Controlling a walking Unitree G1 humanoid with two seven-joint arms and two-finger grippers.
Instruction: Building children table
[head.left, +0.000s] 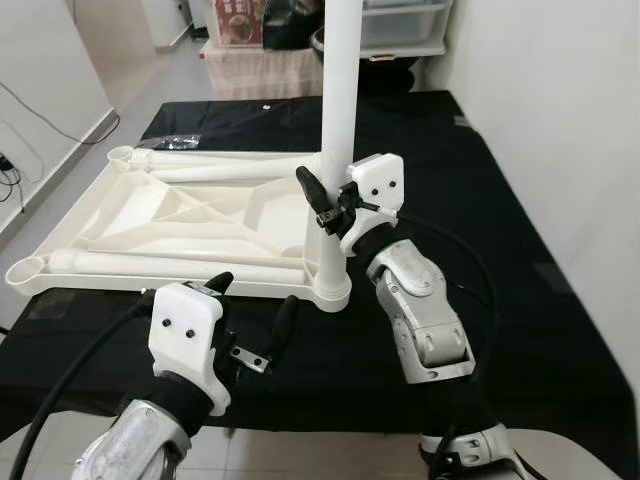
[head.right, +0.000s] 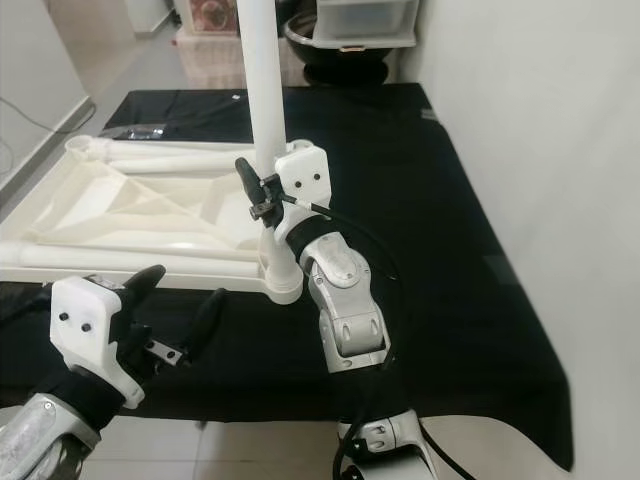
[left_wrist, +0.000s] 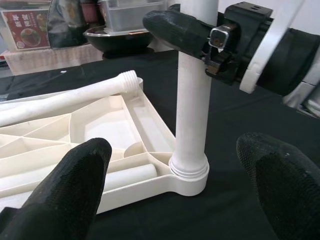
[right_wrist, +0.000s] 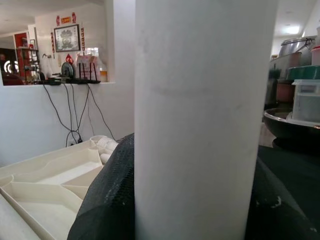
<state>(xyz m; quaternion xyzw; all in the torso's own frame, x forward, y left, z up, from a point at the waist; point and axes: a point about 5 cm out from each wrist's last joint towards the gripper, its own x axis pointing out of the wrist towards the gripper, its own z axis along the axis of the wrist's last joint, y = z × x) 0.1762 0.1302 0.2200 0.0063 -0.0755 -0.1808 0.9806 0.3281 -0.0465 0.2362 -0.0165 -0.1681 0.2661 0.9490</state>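
Note:
A white plastic tabletop (head.left: 170, 215) lies upside down on the black cloth. One white leg (head.left: 338, 110) stands upright in its near right corner socket (head.left: 330, 290). My right gripper (head.left: 328, 200) is shut on that leg partway up, a finger on each side. Three loose white legs (head.left: 160, 262) lie flat across the tabletop's underside. My left gripper (head.left: 252, 315) hangs open just before the tabletop's near edge, left of the socket, holding nothing. In the left wrist view its fingertips (left_wrist: 75, 175) frame the standing leg (left_wrist: 192, 100).
The black cloth (head.left: 540, 300) covers a low platform with bare room to the right. A white wall runs along the right. Storage boxes and a dark bowl (head.right: 340, 35) sit beyond the far edge. Cables trail over the floor at left.

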